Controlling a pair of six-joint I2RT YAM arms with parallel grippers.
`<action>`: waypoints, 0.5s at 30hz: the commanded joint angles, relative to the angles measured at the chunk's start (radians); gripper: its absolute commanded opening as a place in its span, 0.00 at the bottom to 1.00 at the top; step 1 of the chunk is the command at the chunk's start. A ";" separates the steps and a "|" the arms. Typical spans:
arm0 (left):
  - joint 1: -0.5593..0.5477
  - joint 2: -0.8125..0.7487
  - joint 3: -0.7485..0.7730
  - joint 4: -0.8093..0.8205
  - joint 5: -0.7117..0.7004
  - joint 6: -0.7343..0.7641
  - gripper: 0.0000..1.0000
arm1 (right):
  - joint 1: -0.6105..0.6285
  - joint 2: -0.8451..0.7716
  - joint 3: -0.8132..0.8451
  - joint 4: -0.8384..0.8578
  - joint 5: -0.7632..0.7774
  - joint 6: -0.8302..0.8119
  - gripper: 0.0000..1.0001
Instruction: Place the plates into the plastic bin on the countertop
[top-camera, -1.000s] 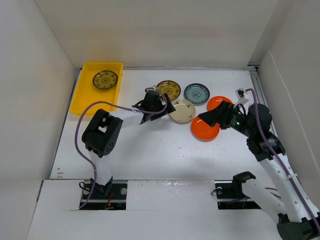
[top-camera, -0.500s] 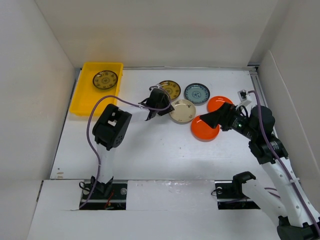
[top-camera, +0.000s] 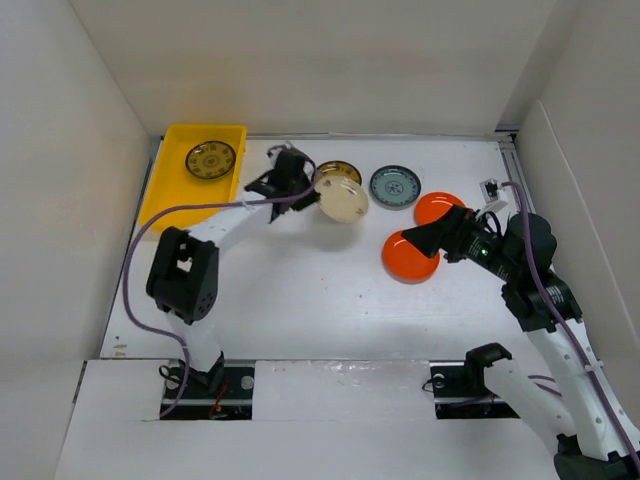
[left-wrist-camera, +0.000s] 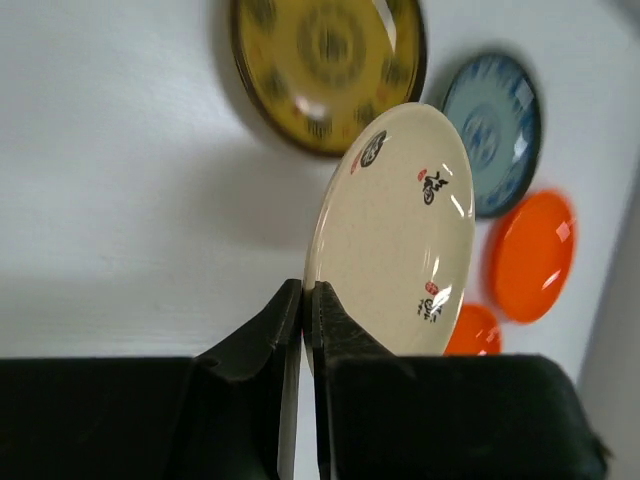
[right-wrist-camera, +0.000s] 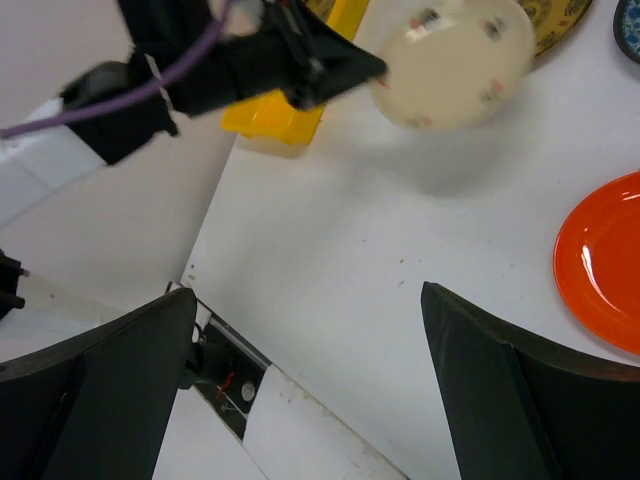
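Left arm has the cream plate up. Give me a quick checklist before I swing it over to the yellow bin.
1. Grip: left end effector is shut on the rim of the cream plate, which is off the countertop: ok.
2. Grip security: only the rim edge is pinched and the plate is tilted steeply: cannot tell.
3. Room in the bin: one patterned plate at the far end, near half bare: ok.
4. Path to the bin: no plates lie between: ok.
5. Right end effector: open, empty, by the near orange plate, apart from the cream plate: ok.
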 joint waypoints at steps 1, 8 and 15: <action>0.191 -0.157 0.116 -0.139 -0.117 -0.005 0.00 | 0.008 -0.008 0.035 0.026 -0.010 -0.008 1.00; 0.633 -0.042 0.203 -0.088 0.009 -0.043 0.00 | 0.008 0.001 0.023 0.049 -0.029 0.001 1.00; 0.741 0.312 0.599 -0.162 0.007 -0.012 0.00 | 0.008 0.011 0.014 0.038 -0.019 -0.008 1.00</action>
